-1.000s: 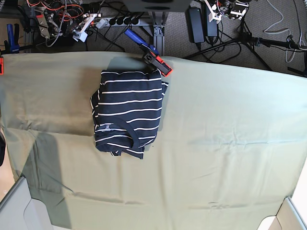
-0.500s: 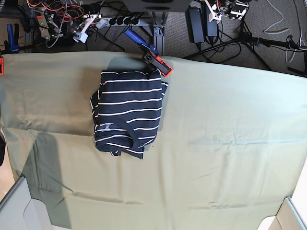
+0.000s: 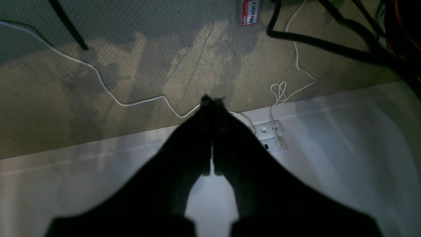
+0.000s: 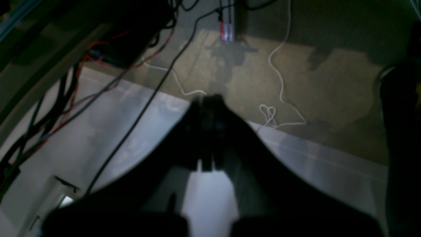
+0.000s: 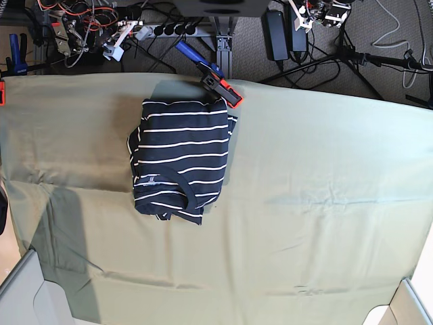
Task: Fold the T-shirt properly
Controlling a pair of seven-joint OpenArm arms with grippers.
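Fabric of the T-shirt lies folded into a compact, roughly rectangular stack on the olive-green table cloth, sitting toward ten o'clock from the middle of the base view. Its navy neckband curves across the lower part of the stack, at about six o'clock on the shirt, and the white stripes run side to side. At one o'clock from the shirt, just beside its top corner, a blue and orange clamp grips the far edge of the cloth. Beyond that edge, at twelve o'clock, cables and a power strip lie on the carpet. Both arms show at the top edge of the base view.

In the left wrist view the left gripper hangs over carpet and a pale surface, its dark fingers pressed together and holding nothing. A white cord trails across the carpet at ten o'clock from it. The right gripper likewise has its fingers pressed together, empty, with black and red wires at ten o'clock.
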